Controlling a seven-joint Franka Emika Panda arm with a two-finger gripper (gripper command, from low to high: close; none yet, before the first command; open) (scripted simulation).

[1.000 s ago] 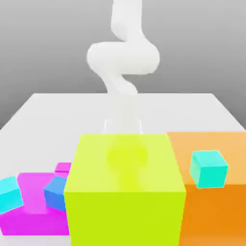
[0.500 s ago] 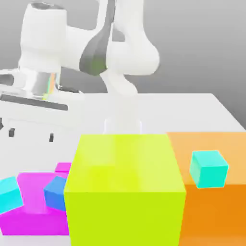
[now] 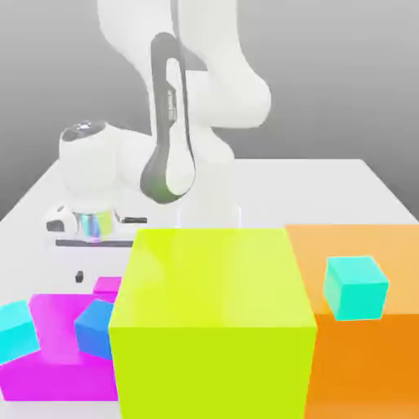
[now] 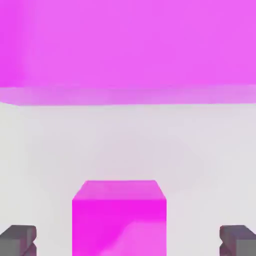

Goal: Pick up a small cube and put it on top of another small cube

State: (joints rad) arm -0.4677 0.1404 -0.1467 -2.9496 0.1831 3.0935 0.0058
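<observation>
Poised wide open, gripper [image 4: 128, 240] straddling one small magenta cube [image 4: 119, 217] without touching; two cyan cubes [image 3: 354, 286], one blue cube [image 3: 94, 327] nearby.

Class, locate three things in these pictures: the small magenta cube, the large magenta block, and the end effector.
small magenta cube [image 4: 119, 217], hand view, middle of its visible face
large magenta block [image 4: 128, 47], hand view, middle of its broad face
end effector [image 4: 128, 240], hand view, midway between its open fingertips

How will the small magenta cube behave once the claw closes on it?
The small magenta cube looks rigid with flat, plain faces, so it should probably sit square between the open claw's fingers. Resting flat on the table, it seems unlikely to roll, though its smooth sides might slip.
</observation>
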